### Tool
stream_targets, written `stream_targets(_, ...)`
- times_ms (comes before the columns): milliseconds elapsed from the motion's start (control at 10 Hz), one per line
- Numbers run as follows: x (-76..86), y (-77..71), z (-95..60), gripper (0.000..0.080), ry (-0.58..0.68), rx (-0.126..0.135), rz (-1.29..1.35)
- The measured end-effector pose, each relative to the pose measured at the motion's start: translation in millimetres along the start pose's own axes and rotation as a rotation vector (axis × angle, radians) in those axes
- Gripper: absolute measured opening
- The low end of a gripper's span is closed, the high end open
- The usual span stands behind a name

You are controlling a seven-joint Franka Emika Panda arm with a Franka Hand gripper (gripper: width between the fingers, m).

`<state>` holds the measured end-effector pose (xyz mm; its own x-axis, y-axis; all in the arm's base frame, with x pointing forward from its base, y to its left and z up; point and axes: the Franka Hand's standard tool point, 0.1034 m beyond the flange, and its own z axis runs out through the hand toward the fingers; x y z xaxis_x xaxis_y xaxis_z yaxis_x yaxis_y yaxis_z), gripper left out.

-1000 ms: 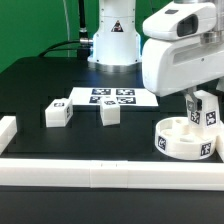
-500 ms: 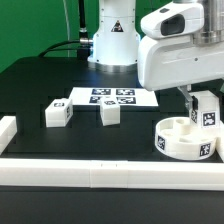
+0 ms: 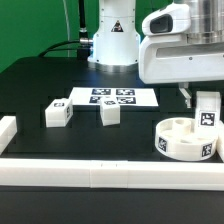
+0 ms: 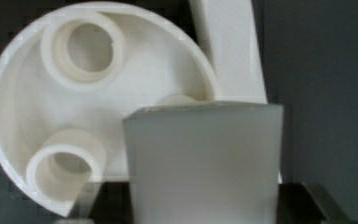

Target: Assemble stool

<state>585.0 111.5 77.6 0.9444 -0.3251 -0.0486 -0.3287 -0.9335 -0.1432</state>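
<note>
Seat (image 3: 180, 148) flat; leg (image 3: 207, 111) upright over it; loose legs (image 3: 57, 114) (image 3: 110, 113) aside.

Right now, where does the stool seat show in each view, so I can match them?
Exterior view: the seat is at lower right, near the front edge of the table.
Wrist view: the seat fills much of the picture, with two round holes showing.
Shared landmark: the white leg upright at the seat.

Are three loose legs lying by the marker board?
No, just two: one leg and another leg sit by the marker board.
</note>
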Motion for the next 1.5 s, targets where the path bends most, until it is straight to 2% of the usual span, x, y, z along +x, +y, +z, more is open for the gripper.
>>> stream_targets(400, -0.4, -0.9, 0.0, 0.0343, -0.005, 0.01, 0.208)
stream_targets(500, -0.5, -1.2, 0.3, 0.0343, -0.005, 0.018, 0.271)
stream_targets(600, -0.9, -1.4, 1.3, 0.0343, -0.003, 0.041, 0.38)
stream_targets(800, -0.6, -1.8, 1.2, 0.0343, -0.007, 0.07, 0.55)
stream_targets(1000, -0.7, -2.9, 1.5, 0.0343, -0.017, 0.089, 0.706)
stream_targets(1500, -2.5, -6.7, 1.8, 0.0343, -0.049, 0.111, 0.98)
